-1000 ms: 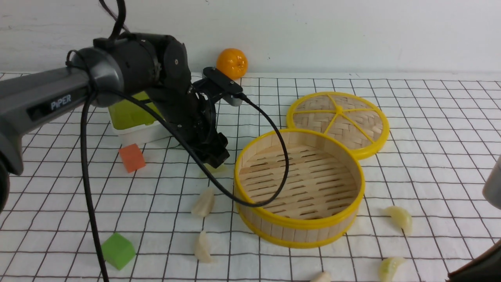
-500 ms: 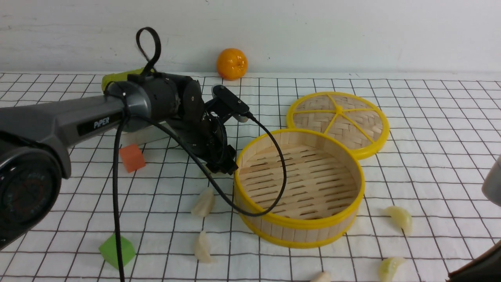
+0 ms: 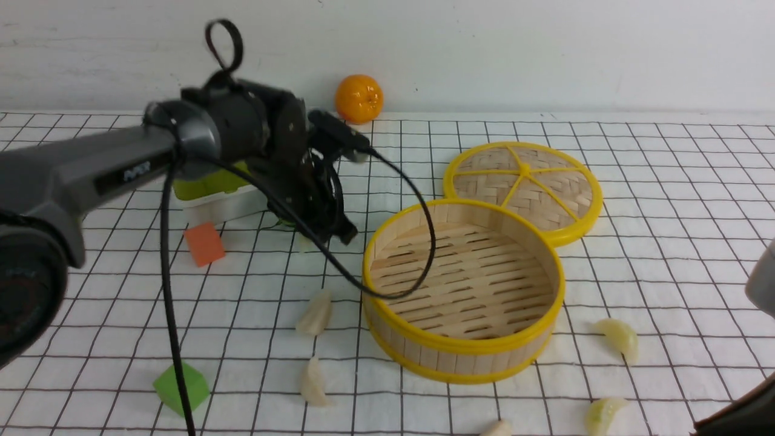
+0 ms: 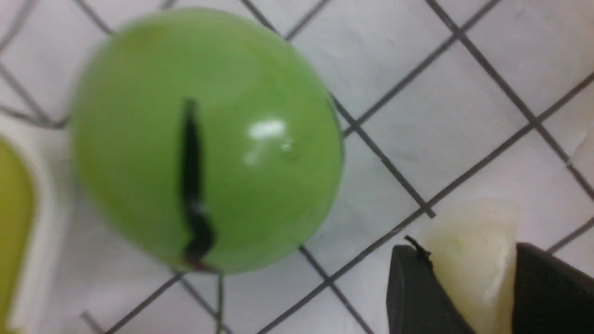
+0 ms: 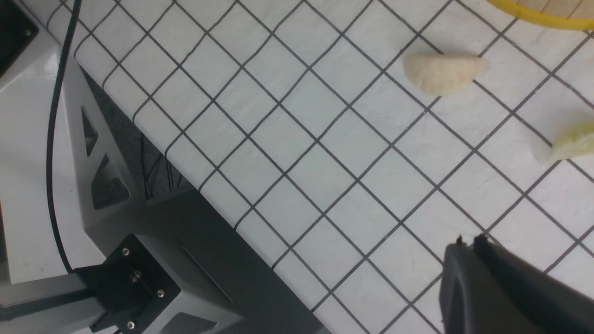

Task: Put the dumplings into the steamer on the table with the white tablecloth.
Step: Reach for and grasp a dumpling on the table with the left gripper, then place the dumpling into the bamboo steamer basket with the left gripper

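Observation:
In the left wrist view my left gripper is shut on a creamy white dumpling, one black finger on each side of it. In the front view that gripper hangs just left of the steamer, whose slatted floor is bare. Other dumplings lie on the white tablecloth: two left of the steamer and three to its right and front. My right gripper is shut and empty over the cloth, with two dumplings beyond it.
The woven lid lies behind the steamer. An orange sits at the back. A green-and-white box, an orange cube and a green cube are on the left. A green ball lies near the left gripper. The table edge shows under the right arm.
The left gripper dropped toward the steamer's left side, closed on the dumpling there, then pulled up and back to the left. The right arm stayed put.

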You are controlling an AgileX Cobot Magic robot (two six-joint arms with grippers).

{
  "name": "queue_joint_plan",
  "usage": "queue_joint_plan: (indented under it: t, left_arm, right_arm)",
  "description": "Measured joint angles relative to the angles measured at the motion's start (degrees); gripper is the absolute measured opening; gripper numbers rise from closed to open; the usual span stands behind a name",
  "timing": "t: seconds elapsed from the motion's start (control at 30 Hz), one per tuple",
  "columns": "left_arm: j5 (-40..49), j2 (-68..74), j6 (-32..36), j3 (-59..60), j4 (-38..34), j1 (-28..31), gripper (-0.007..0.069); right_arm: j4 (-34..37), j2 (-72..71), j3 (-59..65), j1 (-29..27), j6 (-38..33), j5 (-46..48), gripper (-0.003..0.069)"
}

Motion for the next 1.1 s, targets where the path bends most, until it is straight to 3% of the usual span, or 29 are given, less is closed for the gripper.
queue_joint_plan:
  t: [0.13,0.3,0.43,0.5,0.57,0.6,0.77,0.93,1.1]
  left_arm:
    - [6.03,-7.58,-8.81,-6.17,-11.48,0.00,0.0239]
    - [13.43,-11.04,-5.11,-9.53,-20.52,-3.54,0.0239]
    - [16.00,-10.40,-7.40,-9.70,-13.21,-10.59,0.0239]
    - [14.93,-8.63,-14.75,-9.82,-4.25,-16.80,0.0239]
    - [13.98,-7.65,-18.95,-10.06,-0.53,-18.71,0.0239]
    - [12.82,-5.78,-24.25,-11.01,2.52,-20.82,0.0239]
    - [11.73,2.82,-35.87,-18.04,3.23,-21.93,0.0239]
    - [10.89,9.29,-38.63,-23.76,2.98,-21.87,0.0239]
    - [8.24,15.27,-45.59,-27.12,4.99,-21.87,0.0239]
  right_arm:
    - [0.00,0.00,0.00,0.00,0.00,-0.24,0.0020]
    - [-1.03,-0.78,0.00,0.00,0.26,-0.29,0.0020]
    - [-1.57,-3.96,0.00,0.00,1.18,-0.29,0.0020]
    - [-1.94,-6.93,0.00,0.00,2.65,-0.29,0.0020]
    - [-2.00,-8.24,0.00,0.00,3.33,-0.20,0.0020]
    - [-2.33,-10.34,0.00,0.00,4.38,0.07,0.0020]
    - [-4.72,-16.66,0.00,0.00,6.97,0.83,0.0020]
    - [-6.97,-19.66,0.00,0.00,7.70,0.94,0.0020]
    - [-9.64,-20.31,0.00,0.00,7.71,0.94,0.0020]
